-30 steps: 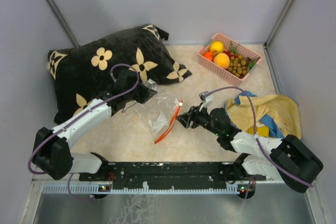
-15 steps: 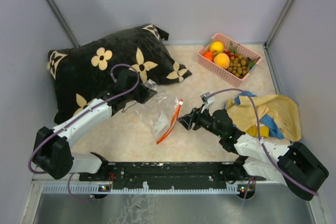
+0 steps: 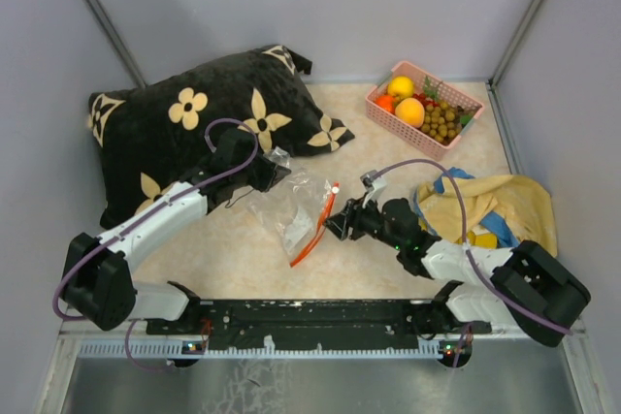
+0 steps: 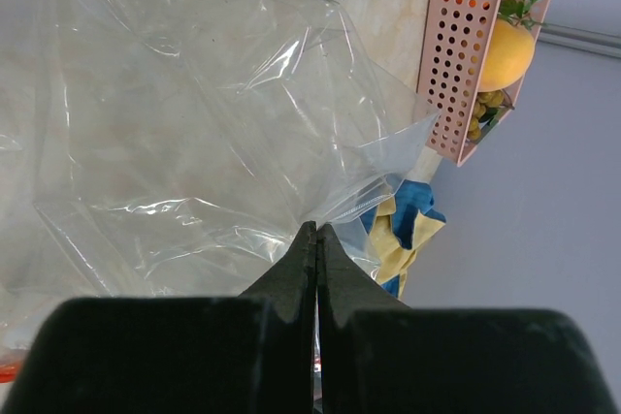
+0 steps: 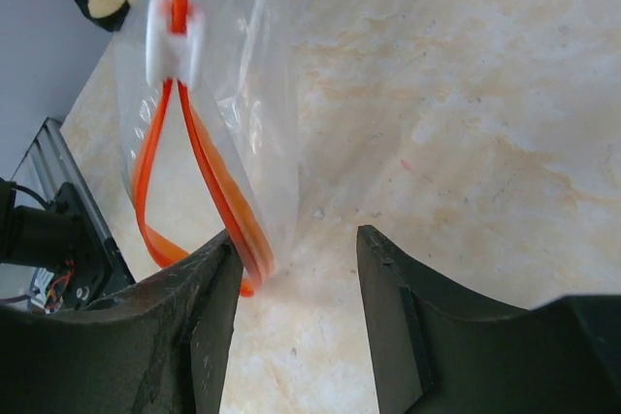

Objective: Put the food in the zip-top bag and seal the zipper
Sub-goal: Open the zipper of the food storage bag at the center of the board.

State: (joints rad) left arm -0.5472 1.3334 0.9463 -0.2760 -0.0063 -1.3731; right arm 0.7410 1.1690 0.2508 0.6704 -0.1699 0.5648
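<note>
One zip-top bag (image 3: 294, 208) is lying mid-surface, left gripper (image 3: 269, 170) fingers pinching its 11 o'clock corner closed. Right gripper (image 3: 337, 223) fingers are gaping beside the one zipper (image 3: 315, 228), gripping nothing. Food (image 3: 419, 107) is sitting in one basket (image 3: 393, 123) at 1 o'clock.

A: What is seen on the counter (image 3: 243, 249)?
B: A clear bag (image 3: 291, 208) is laid mid-counter, its orange zipper (image 3: 315, 225) bowed open. The left gripper (image 3: 274, 170) is set at the bag's far corner, beside a black flowered pillow (image 3: 184, 123).
A: And the right gripper (image 3: 335, 225)?
B: It is placed right at the zipper. Fruit (image 3: 409, 110) is kept in a pink basket (image 3: 388, 118), well apart.
</note>
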